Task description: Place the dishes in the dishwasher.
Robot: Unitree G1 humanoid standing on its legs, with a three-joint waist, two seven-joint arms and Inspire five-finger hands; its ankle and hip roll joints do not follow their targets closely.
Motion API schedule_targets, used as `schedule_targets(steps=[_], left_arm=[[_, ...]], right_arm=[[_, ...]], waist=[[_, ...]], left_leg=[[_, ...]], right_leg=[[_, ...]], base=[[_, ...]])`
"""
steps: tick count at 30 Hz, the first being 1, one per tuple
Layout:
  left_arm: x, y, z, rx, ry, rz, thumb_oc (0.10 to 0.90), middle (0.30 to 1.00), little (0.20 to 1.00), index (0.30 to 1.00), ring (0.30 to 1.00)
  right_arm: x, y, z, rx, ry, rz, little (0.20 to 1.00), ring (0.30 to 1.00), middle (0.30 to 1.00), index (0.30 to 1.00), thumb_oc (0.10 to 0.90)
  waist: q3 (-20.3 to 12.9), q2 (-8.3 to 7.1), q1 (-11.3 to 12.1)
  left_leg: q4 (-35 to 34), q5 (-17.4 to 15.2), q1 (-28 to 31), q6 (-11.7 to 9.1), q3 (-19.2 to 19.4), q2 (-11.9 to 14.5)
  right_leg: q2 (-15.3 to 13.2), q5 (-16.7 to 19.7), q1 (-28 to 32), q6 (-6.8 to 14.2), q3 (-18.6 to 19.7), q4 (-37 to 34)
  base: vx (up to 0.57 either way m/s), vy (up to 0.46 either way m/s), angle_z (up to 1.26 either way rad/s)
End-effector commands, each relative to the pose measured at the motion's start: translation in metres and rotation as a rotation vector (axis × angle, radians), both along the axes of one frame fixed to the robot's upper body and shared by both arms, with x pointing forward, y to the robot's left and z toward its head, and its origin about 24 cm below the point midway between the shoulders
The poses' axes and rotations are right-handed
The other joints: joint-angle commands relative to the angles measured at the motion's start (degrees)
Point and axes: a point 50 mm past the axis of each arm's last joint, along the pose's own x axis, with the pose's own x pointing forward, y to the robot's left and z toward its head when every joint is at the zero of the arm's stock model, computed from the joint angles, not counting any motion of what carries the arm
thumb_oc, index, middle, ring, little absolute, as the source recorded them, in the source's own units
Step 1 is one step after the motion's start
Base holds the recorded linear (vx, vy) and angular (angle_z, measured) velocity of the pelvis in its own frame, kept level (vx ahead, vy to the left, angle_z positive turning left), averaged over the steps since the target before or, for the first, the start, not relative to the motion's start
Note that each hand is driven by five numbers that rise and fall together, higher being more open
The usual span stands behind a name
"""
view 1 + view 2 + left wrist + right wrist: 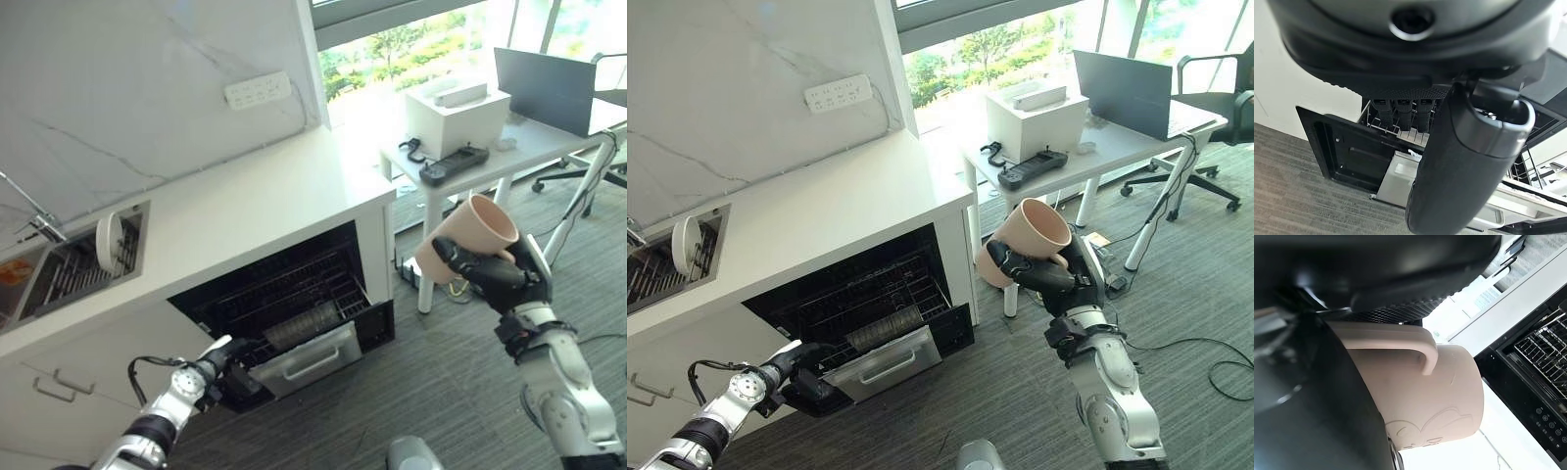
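A: One dish is in transit: a pink mug [468, 237], carried in the air by the right hand [500, 274], whose fingers are curled round it, well apart from the dishwasher [294, 304].

B: And the other hand?

A: The left hand [220, 367] is at the front edge of the pulled-out lower rack [304, 348]; its fingers reach straight toward the wires, gripping nothing that can be seen.

B: Progress, then?

A: Early, by judgement. The door is open, the racks look nearly bare, and a white plate [108, 242] stands in the sink [73, 269] set into the counter [265, 196].
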Motion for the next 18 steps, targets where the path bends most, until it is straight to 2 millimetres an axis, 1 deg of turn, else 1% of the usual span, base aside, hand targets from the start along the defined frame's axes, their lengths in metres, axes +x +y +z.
schedule_targets(steps=[1,2,4,6,10,14,15,18], left_arm=[[0.034,0.01,0.035,-0.047,-0.12,0.023,0.8,0.9,0.9,0.9,0.9],[0.03,0.006,0.028,-0.074,-0.069,0.009,0.8,0.9,0.9,0.9,0.9],[0.014,-0.012,0.005,-0.15,0.112,-0.06,0.8,0.9,0.9,0.9,0.9],[0.008,-0.019,-0.002,-0.188,0.17,-0.078,0.8,0.9,0.9,0.9,0.9],[-0.009,-0.038,-0.02,-0.265,0.349,-0.144,0.8,0.9,0.9,0.9,0.9],[-0.02,-0.052,-0.027,-0.357,0.467,-0.191,0.8,0.9,0.9,0.9,0.9],[-0.02,-0.054,-0.027,-0.379,0.469,-0.182,0.8,0.9,0.9,0.9,0.9],[-0.025,-0.054,-0.027,-0.386,0.535,-0.246,0.8,0.9,0.9,0.9,0.9]], right_arm=[[-0.001,0.009,0.067,-0.036,-0.329,0.083,0.3,0.3,0.3,0.3,0.4],[0.0,0.01,0.068,-0.041,-0.328,0.09,0.3,0.3,0.3,0.3,0.4],[0.001,0.012,0.068,-0.049,-0.319,0.111,0.3,0.3,0.3,0.3,0.4],[0.003,0.013,0.069,-0.051,-0.314,0.121,0.3,0.3,0.3,0.3,0.4],[0.004,0.016,0.069,-0.053,-0.307,0.144,0.3,0.3,0.3,0.3,0.4],[0.007,0.02,0.071,-0.07,-0.308,0.166,0.3,0.3,0.3,0.3,0.4],[0.007,0.02,0.071,-0.074,-0.306,0.168,0.3,0.3,0.3,0.3,0.4],[0.007,0.02,0.071,-0.079,-0.299,0.168,0.3,0.3,0.3,0.3,0.4]], waist=[[-1.99,-1.67,-0.16],[-1.98,-1.71,-0.42],[-1.91,-1.74,-1.17],[-1.93,-1.73,-1.51],[-1.86,-1.76,-2.03],[-1.62,-1.46,-2.06],[-1.59,-1.4,-1.92],[-1.49,-1.17,-1.36]], left_leg=[[10.44,-12.07,-4.05,0.19,-3.05,3.35],[10.44,-12.1,-4.01,0.24,-2.87,3.34],[10.44,-12.31,-3.77,0.47,-2.41,3.28],[10.44,-12.46,-3.56,0.6,-2.14,3.25],[10.44,-12.65,-3.33,0.97,-1.79,3.2],[10.44,-12.72,-3.31,1.17,-1.95,2.91],[10.44,-12.76,-3.32,1.25,-2.01,2.85],[10.44,-12.71,-3.41,1.3,-2.28,2.78]], right_leg=[[-3.9,-2.7,3.64,8.01,-0.1,-4.21],[-3.8,-2.7,3.57,8.01,0.1,-4.21],[-3.52,-2.68,3.47,8.03,0.65,-4.21],[-3.38,-2.72,3.48,8.07,0.92,-4.21],[-3.14,-2.72,3.49,8.07,1.41,-4.21],[-3.06,-2.62,3.45,8.07,1.68,-4.21],[-3.09,-2.64,3.5,8.06,1.63,-4.21],[-3.38,-2.67,3.63,8.02,1.21,-4.21]], base=[[0.02,0.037,-0.13],[0.03,0.041,-0.11],[0.03,0.039,-0.08],[0.03,0.022,-0.17],[0.01,0.008,-0.12],[0.0,0.0,0.0],[0.0,0.0,0.0],[0.0,0.0,0.0]])
